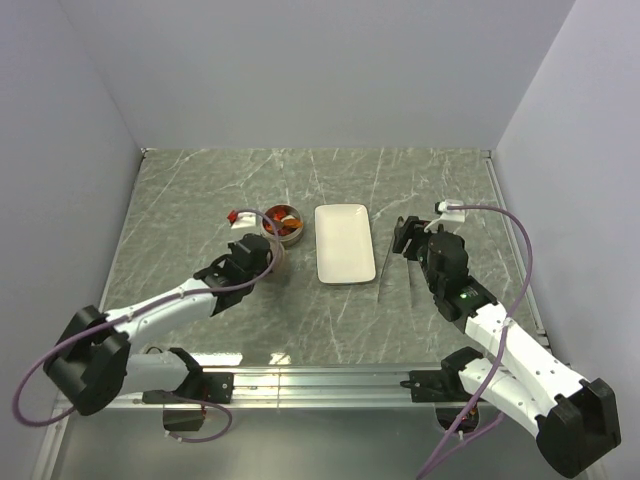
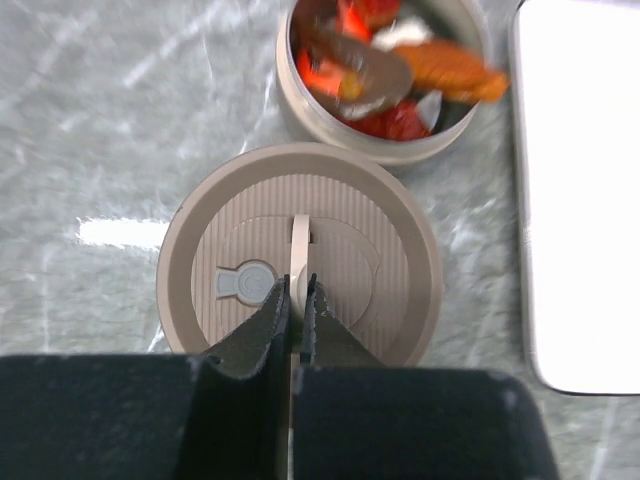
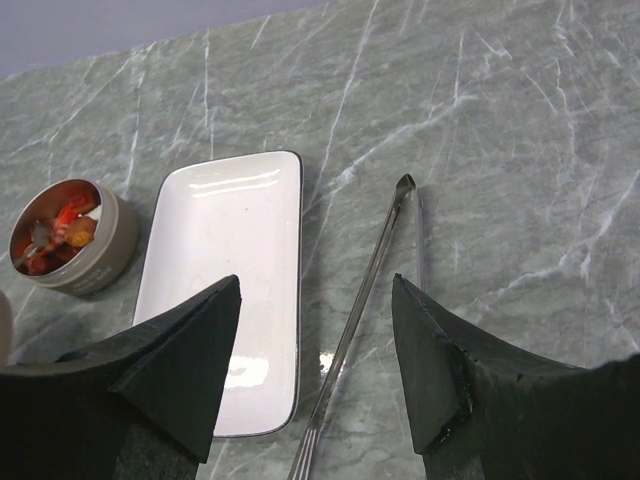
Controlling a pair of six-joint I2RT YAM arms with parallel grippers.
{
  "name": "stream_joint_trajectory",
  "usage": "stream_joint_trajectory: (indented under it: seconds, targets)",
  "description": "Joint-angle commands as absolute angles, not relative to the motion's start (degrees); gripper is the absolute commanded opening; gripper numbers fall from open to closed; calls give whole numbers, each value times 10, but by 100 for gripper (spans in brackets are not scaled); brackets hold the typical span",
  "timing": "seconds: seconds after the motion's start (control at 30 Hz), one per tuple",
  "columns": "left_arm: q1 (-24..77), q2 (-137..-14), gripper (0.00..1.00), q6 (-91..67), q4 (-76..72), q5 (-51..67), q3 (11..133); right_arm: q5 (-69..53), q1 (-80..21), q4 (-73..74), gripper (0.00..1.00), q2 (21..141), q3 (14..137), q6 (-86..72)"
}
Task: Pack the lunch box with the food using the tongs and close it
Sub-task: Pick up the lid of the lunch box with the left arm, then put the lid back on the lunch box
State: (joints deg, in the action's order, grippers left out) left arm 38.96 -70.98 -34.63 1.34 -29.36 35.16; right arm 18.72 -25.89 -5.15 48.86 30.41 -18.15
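on grey marbled table (image 1: 180, 200), pale walls (image 1: 300, 70): left end effector (image 2: 297, 300) clamps lid (image 2: 385, 250); right end effector (image 3: 316, 285) apart.

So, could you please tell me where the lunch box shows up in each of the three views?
Top external: the lunch box sits left of centre, just left of the white plate.
Left wrist: the lunch box is at top centre, beyond the lid.
Right wrist: the lunch box is at the far left.
Shared landmark: the white plate, beside the box in every view.
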Motion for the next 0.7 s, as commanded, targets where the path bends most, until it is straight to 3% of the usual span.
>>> stream_joint_trajectory:
  seconds: [0.0,0.27,0.67]
  targets:
    - [405,-662,0,-350,33,-344,379,183,-257,-74,69,483,303,-179]
    - [406,-678,0,-304,-49,-349,417,183,-257,-77,69,481,300,-179]
    - [405,-847,0,-258,-63,-345,535,179,-256,-82,69,472,294,-178]
